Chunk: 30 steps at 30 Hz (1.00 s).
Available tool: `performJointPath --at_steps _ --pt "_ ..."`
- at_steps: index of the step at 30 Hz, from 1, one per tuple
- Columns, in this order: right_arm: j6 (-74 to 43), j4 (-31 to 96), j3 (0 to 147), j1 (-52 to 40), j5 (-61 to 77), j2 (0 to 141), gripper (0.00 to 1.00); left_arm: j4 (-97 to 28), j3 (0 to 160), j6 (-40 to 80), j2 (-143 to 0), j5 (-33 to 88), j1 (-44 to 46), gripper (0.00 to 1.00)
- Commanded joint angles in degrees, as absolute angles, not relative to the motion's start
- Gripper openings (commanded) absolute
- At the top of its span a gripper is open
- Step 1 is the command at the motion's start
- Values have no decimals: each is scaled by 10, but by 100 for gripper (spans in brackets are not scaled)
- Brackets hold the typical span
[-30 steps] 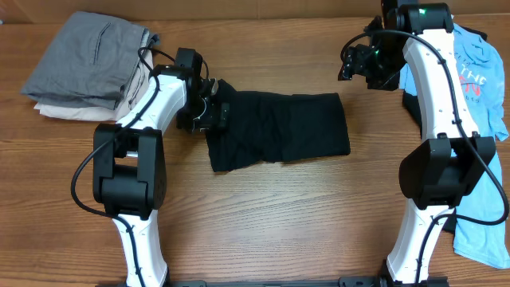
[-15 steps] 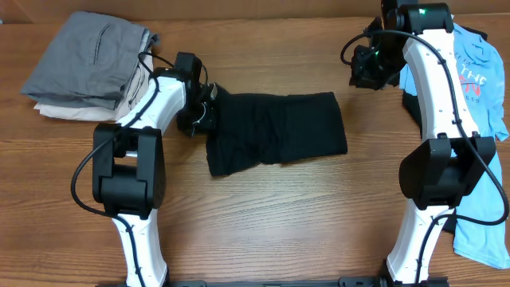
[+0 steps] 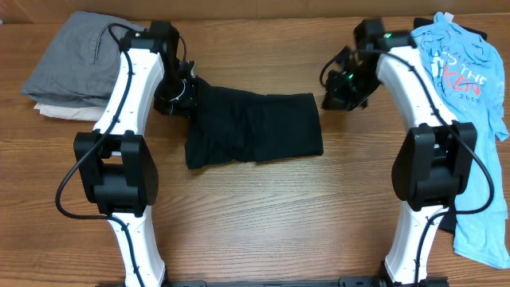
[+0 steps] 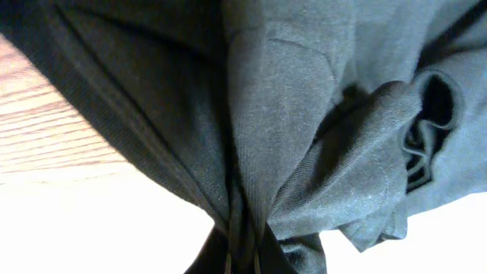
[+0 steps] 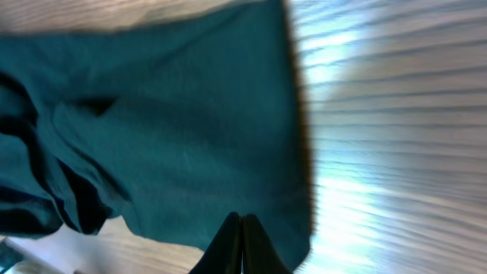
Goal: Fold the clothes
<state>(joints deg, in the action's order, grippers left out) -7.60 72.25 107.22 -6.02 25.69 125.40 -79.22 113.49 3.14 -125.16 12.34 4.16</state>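
Starting at the far left, a stack of grey and cream pieces (image 3: 80, 68) is seen folded on the wooden table (image 3: 263, 223), the grey on top and the cream showing beneath at its near edge. Just to the right of the stack, the left gripper (image 3: 179, 100) is found at the upper left corner of the black garment (image 3: 255, 127), and its jaws are pressed together on that cloth. In the left wrist view a gathered ridge of black fabric is pinched between the tips at the bottom of the frame, with folds and a puckered opening bunched to the right of it. The black garment is spread as a rough rectangle across the middle of the table, between the two arms, its left end bunched at the left gripper and its right edge lying fairly straight. Just beyond that right edge, near the upper right corner, the right gripper (image 3: 341, 86) is held with its jaws closed tip to tip. In the right wrist view the joined tips are seen over the near edge of the dark fabric, beside bare wood; whether any cloth is caught between them cannot be told. At the far right, a light-blue printed T-shirt (image 3: 466, 96) is laid loosely along the table edge, partly covered by the right arm.
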Motion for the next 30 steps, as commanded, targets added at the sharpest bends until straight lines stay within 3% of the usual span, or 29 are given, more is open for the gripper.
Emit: performJointPath --at_steps 1,13,23,30 --pt "-72 685 1014 -68 344 1234 4 -816 1188 16 -1255 101 45 4" --pt "-136 522 887 -75 373 1234 4 -844 1269 12 -1255 101 75 4" --pt "-136 517 886 -74 387 1234 4 -844 1288 10 -1255 127 125 4" --pt "-136 521 886 -74 387 1234 4 -807 1294 84 -1255 170 199 4"
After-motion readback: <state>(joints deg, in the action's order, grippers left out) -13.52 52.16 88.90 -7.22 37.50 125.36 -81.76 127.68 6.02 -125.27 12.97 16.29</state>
